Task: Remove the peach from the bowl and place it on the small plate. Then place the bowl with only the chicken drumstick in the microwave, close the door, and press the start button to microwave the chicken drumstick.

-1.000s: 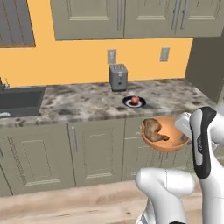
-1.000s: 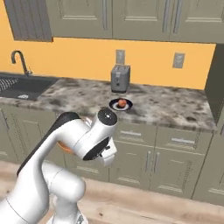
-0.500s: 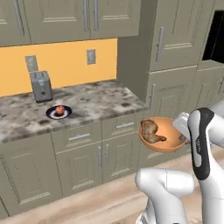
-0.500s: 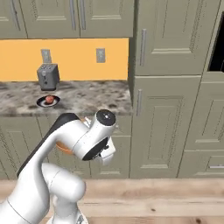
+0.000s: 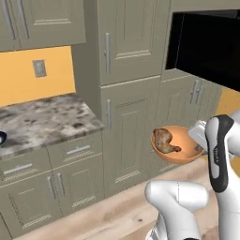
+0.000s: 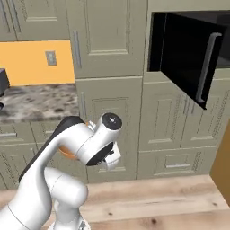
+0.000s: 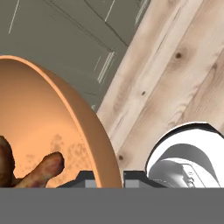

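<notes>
While pinched at its rim by the two-finger gripper (image 5: 199,143), rides level above the floor: shallow orange bowl (image 5: 180,152) with the browned chicken drumstick (image 5: 165,140) inside. Could tip or strike the open black microwave door (image 6: 197,63) at two o'clock if lifted carelessly, spilling the meat.

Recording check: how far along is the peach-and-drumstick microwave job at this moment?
Done: the bowl holds only the chicken drumstick, no peach. In hand: the gripper carries the bowl by its rim above the floor, near the microwave, whose door is open. Left: bowl inside, door shut, start pressed.
</notes>
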